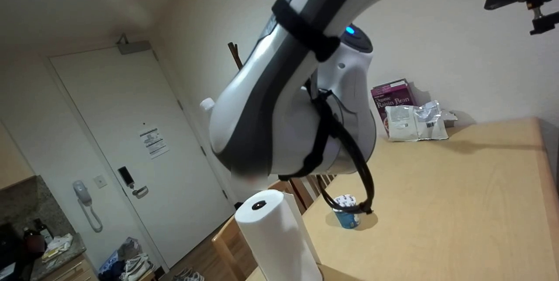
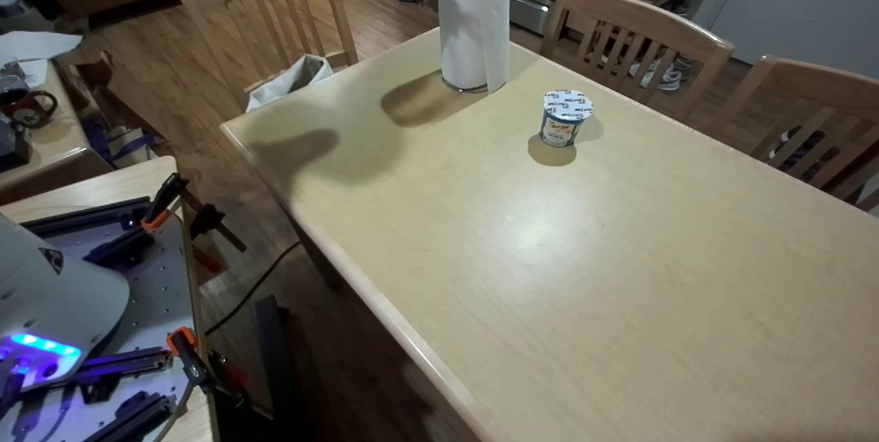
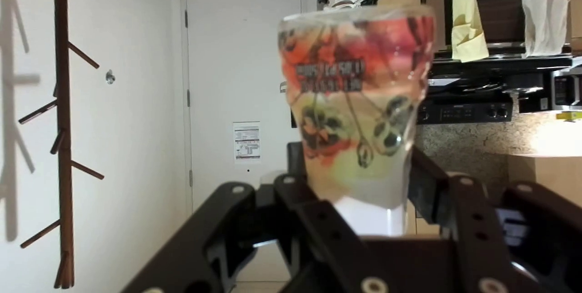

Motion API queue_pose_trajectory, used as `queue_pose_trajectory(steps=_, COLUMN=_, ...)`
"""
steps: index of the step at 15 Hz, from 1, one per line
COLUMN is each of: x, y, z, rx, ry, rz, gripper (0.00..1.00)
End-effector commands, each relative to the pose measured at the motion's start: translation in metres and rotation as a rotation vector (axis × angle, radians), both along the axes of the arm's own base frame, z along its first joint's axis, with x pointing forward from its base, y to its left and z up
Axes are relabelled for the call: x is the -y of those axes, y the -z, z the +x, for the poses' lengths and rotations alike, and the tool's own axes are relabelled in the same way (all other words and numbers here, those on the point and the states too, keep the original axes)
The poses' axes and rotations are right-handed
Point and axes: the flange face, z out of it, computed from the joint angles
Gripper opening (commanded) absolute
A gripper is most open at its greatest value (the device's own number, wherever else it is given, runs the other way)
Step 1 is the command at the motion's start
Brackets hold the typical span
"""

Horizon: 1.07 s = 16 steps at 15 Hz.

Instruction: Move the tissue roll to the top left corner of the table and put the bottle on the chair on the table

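My gripper is shut on the bottle in the wrist view, its fingers on both sides of it. The bottle has a colourful label; that picture is inverted, and the label's print reads upside down. Both exterior views lack the gripper: the arm hides it in one, and it is outside the frame in the other. The tissue roll, a tall white cylinder, stands upright near a corner of the light-wood table. In an exterior view the same tissue roll stands below the arm.
A small blue cup stands near the tissue roll. Wooden chairs line the table, including a chair beside the roll and a chair at the table's end. A cereal box and silver packet stand by the wall.
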Motion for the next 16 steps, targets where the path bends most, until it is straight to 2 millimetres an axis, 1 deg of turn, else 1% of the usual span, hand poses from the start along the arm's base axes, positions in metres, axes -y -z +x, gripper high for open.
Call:
queue_pose_trajectory(steps=1, x=0.026, y=-0.004, z=0.022, rx=0.054, ry=0.128, rz=-0.038, gripper=0.29)
queue_pose_trajectory(steps=2, x=0.042, y=-0.006, z=0.024, rx=0.071, ry=0.187, rz=-0.043, gripper=0.29)
queue_pose_trajectory(steps=3, x=0.057, y=-0.003, z=0.022, rx=0.074, ry=0.240, rz=-0.051, gripper=0.29)
queue_pose_trajectory(steps=5, x=0.086, y=0.008, z=0.011, rx=0.064, ry=0.346, rz=-0.031, gripper=0.29)
queue_pose_trajectory(steps=6, x=0.095, y=0.016, z=0.004, rx=0.056, ry=0.383, rz=-0.026, gripper=0.29)
queue_pose_trajectory(steps=7, x=0.097, y=0.022, z=-0.003, rx=0.047, ry=0.405, rz=-0.015, gripper=0.29)
queue_pose_trajectory(steps=8, x=0.096, y=0.012, z=0.010, rx=0.042, ry=0.351, rz=-0.030, gripper=0.54)
queue_pose_trajectory(steps=10, x=0.098, y=0.021, z=0.002, rx=0.032, ry=0.378, rz=-0.029, gripper=0.54)
queue_pose_trajectory(steps=11, x=0.097, y=0.023, z=0.001, rx=0.032, ry=0.380, rz=-0.028, gripper=0.29)
queue_pose_trajectory(steps=13, x=0.094, y=0.031, z=0.003, rx=0.042, ry=0.401, rz=-0.046, gripper=0.29)
queue_pose_trajectory(steps=14, x=0.097, y=0.035, z=0.004, rx=0.045, ry=0.415, rz=-0.060, gripper=0.29)
queue_pose_trajectory(steps=16, x=0.109, y=0.050, z=0.003, rx=0.041, ry=0.459, rz=-0.104, gripper=0.29)
